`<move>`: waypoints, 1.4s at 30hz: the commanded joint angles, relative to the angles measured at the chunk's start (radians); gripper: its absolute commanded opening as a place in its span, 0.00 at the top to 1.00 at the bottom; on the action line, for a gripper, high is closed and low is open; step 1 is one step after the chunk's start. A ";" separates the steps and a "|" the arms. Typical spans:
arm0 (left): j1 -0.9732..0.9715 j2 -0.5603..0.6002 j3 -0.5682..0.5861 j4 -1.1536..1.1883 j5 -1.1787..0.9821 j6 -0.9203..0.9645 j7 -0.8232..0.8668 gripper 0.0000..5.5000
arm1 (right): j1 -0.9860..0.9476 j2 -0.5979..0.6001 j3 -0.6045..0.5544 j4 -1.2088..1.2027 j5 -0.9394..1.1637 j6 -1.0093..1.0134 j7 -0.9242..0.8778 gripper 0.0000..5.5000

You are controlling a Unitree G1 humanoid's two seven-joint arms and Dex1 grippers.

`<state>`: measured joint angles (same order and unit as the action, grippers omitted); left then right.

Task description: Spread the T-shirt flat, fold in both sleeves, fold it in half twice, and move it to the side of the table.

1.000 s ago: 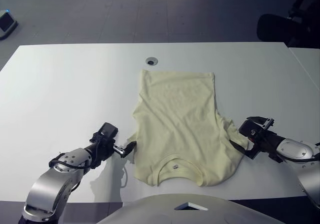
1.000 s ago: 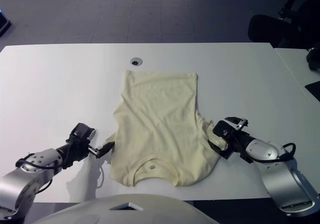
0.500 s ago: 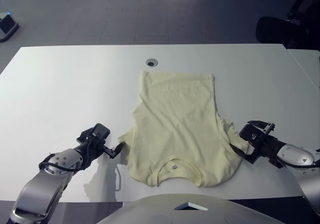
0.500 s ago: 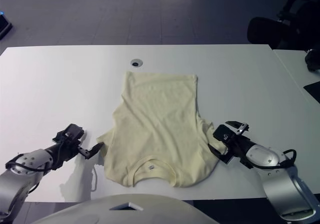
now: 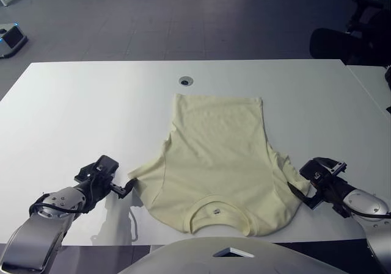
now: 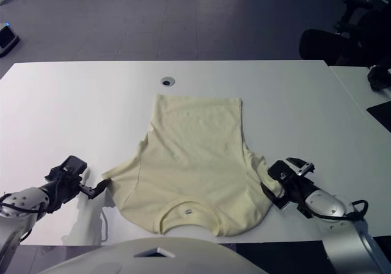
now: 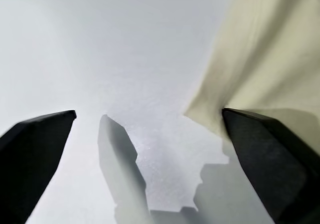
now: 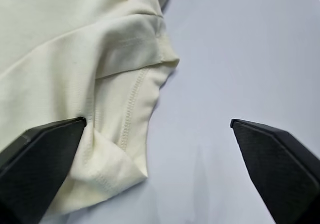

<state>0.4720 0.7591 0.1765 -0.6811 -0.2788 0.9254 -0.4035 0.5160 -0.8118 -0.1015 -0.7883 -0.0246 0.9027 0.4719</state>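
Since the T-shirt point(image 5: 217, 158) lies at centre frame, collar point(image 5: 217, 210) toward the lower edge and left sleeve unfolded, the spreading step is judged to be in hand. The left gripper point(image 5: 125, 187) is set at the tip of the left sleeve point(image 5: 146, 167), lower left, jaws wide apart, nothing clamped. The right gripper point(image 5: 299, 191) is set likewise beside the right sleeve point(image 8: 125, 109), which is creased over itself, and nothing is held. Bare table point(image 5: 73, 115) is noted on both sides. The near edge runs close below the collar.
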 commanded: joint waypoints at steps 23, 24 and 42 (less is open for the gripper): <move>-0.192 -0.214 0.204 0.056 -0.252 0.404 -0.036 0.02 | -0.350 0.378 -0.189 -0.142 0.138 0.252 -0.175 0.02; -0.185 -0.220 0.207 0.070 -0.266 0.405 -0.048 0.05 | -0.355 0.374 -0.188 -0.139 0.141 0.254 -0.175 0.02; -0.101 -0.289 0.200 0.113 -0.342 0.340 -0.048 0.57 | -0.431 0.307 -0.156 -0.058 0.161 0.239 -0.151 0.02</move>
<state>0.3366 0.4551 0.4052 -0.5958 -0.6301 1.2290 -0.4647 0.0920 -0.4903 -0.2608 -0.8465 0.1295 1.1402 0.3190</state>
